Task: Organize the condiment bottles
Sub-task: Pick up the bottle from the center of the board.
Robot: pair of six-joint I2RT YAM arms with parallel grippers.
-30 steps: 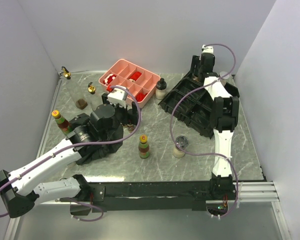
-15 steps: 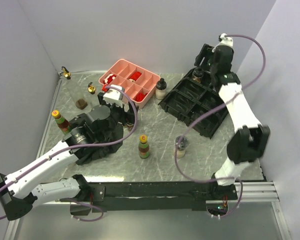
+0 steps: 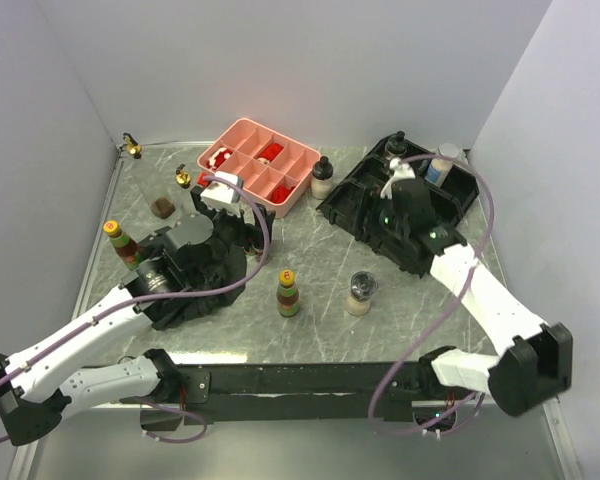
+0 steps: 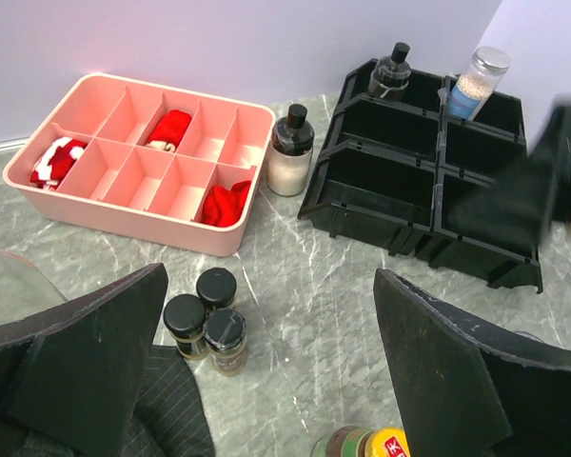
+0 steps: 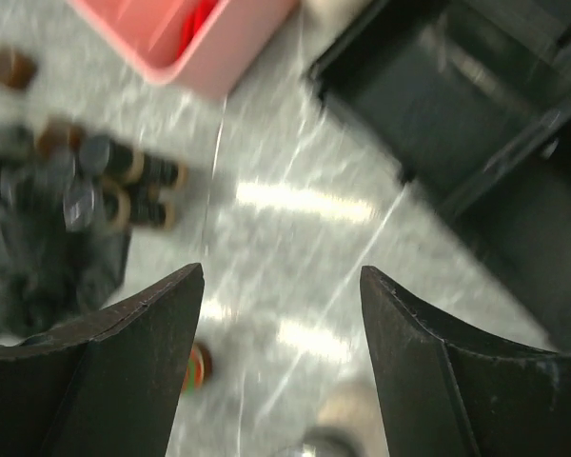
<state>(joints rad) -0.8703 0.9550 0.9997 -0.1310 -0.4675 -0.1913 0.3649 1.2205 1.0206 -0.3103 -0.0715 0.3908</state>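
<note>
Two gold-spouted clear bottles point(image 3: 132, 146) point(image 3: 183, 178) stand at ten o'clock on the table point(image 3: 320, 335), with a yellow-capped sauce bottle point(image 3: 120, 240) at nine. The left gripper point(image 4: 268, 286) hangs spread wide and empty above three black-lidded spice jars point(image 4: 209, 314) by the black cloth point(image 4: 176, 419). A second sauce bottle point(image 3: 287, 292) and a grey-lidded shaker point(image 3: 360, 293) sit near six; at two o'clock the right gripper point(image 5: 278, 281), jaws apart around nothing, hovers by the black rack point(image 3: 352, 208), whose far compartments hold a black-capped bottle point(image 4: 392, 71) and a pale shaker point(image 4: 478, 81).

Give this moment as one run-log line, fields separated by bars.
left gripper open, empty | right gripper open, empty | black-capped bottle, shaker in rack
</note>
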